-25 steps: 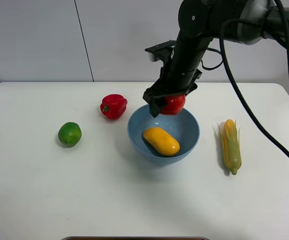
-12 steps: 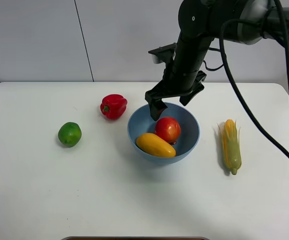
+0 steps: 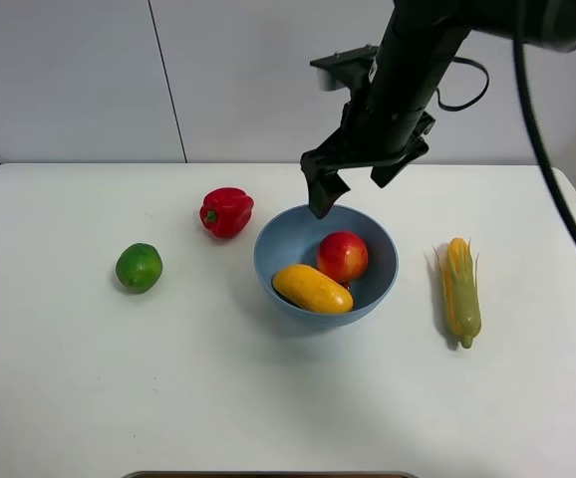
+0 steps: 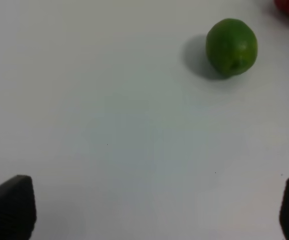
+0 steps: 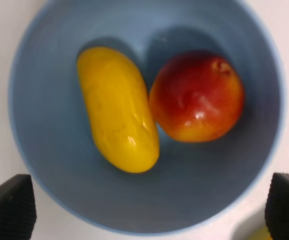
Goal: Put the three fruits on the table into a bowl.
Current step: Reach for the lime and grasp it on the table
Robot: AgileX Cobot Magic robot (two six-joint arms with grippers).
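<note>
A: Released since a second ago, the apple (image 3: 343,256) lay in the bowl (image 3: 273,261), touching the mango (image 3: 312,288); the right hand (image 3: 350,189) hung above, jaws apart.
B: Lime (image 3: 139,267) sat on the bench (image 3: 168,378), well apart from the bowl; left hand (image 4: 150,207) gaped too.

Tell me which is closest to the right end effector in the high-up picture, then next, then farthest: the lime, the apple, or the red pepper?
1. Apple, in the bowl, just beneath the right end effector.
2. Red pepper, beside the bowl on its left.
3. Lime, farther left still.
</note>
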